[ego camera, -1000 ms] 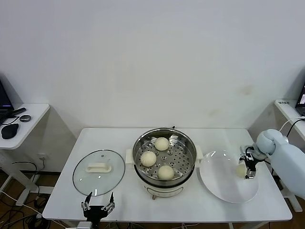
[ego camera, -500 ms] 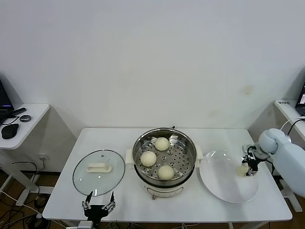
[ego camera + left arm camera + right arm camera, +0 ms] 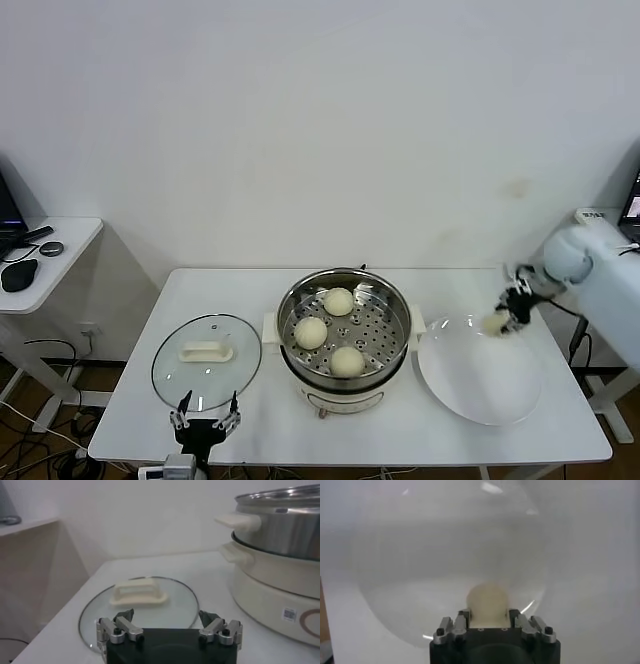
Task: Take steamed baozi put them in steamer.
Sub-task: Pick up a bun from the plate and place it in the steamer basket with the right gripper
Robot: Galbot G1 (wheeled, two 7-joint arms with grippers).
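Observation:
The steel steamer [image 3: 345, 325] stands mid-table on its white base and holds three cream-white baozi [image 3: 311, 332] on its perforated tray. My right gripper [image 3: 503, 316] is shut on the fourth baozi [image 3: 493, 321] and holds it lifted above the far right part of the white plate [image 3: 480, 385]. In the right wrist view the baozi [image 3: 488, 600] sits between the fingers [image 3: 461, 619], with the plate [image 3: 420, 570] below. My left gripper [image 3: 205, 418] is open and empty at the table's front edge, near the glass lid [image 3: 206, 360].
The glass lid with its white handle [image 3: 137, 591] lies left of the steamer [image 3: 280, 545]. A side desk [image 3: 40, 250] with a mouse stands at the far left. The wall runs behind the table.
My right gripper has risen from the plate with the baozi in it and moved toward the far side. The left arm has barely moved.

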